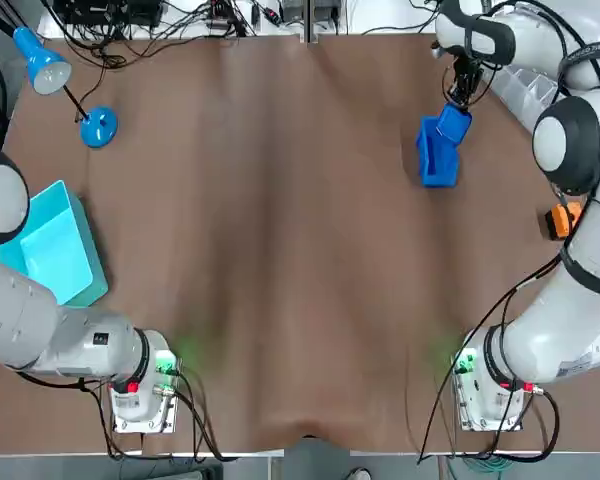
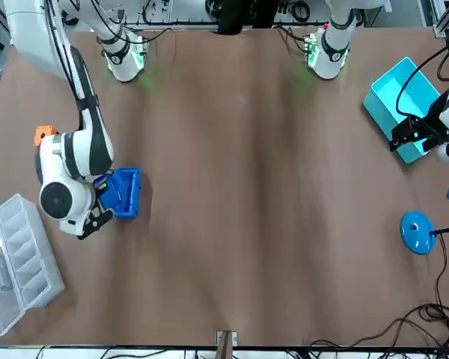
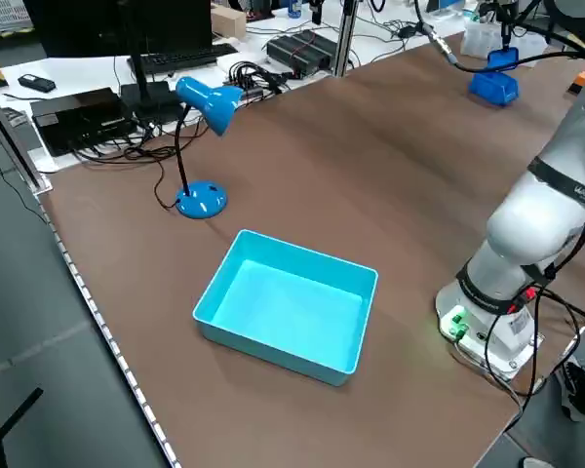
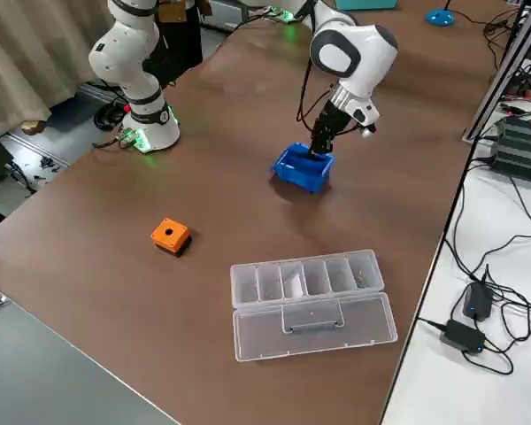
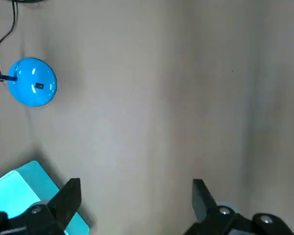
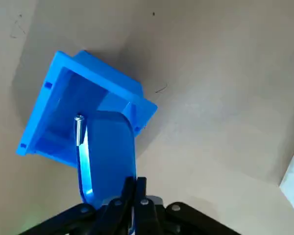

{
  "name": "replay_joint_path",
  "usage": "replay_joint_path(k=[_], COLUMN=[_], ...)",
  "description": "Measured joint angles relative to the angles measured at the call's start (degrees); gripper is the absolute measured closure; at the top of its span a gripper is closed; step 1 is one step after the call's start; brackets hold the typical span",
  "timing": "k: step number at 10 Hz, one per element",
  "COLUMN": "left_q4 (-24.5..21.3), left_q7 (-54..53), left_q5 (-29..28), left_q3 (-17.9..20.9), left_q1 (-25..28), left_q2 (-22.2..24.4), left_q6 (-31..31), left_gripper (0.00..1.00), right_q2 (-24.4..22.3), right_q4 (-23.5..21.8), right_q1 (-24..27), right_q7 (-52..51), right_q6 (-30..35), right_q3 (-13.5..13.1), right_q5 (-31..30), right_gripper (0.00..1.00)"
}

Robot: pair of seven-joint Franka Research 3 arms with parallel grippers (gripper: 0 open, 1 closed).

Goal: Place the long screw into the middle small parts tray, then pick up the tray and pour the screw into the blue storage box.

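My right gripper (image 6: pixel 132 188) is shut on the rim of a small blue parts tray (image 6: pixel 108 152), which is tilted down into the blue storage box (image 6: pixel 59 105). The long silver screw (image 6: pixel 79 129) lies at the tray's lower end, over the inside of the box. From above, the tray (image 1: pixel 453 122) and the box (image 1: pixel 437 165) sit at the far right of the table, under the right gripper (image 1: pixel 462 95). My left gripper (image 5: pixel 134 196) hangs open and holds nothing, above the table's left side near the cyan bin.
A cyan bin (image 1: pixel 50 245) and a blue desk lamp (image 1: pixel 98 127) stand on the left side. An orange box (image 1: pixel 563 218) sits at the right edge. A clear compartment case (image 4: pixel 310 292) lies open past the storage box, near the far right corner.
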State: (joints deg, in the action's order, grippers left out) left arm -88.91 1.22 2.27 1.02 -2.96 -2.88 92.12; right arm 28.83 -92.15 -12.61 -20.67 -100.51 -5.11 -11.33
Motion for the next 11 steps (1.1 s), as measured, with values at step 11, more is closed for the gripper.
replay_joint_path(k=[11], left_q4=[0.02], left_q7=[0.00], left_q5=[0.06], left_q3=[0.09], left_q1=[0.12], left_q2=[-0.18], left_q6=[0.00], left_gripper=[0.00], right_q2=[0.02], right_q4=[-2.18], right_q1=[-7.00], right_q7=[8.68], right_q6=[-0.41], right_q3=[0.01], right_q5=[-14.14], right_gripper=[0.96])
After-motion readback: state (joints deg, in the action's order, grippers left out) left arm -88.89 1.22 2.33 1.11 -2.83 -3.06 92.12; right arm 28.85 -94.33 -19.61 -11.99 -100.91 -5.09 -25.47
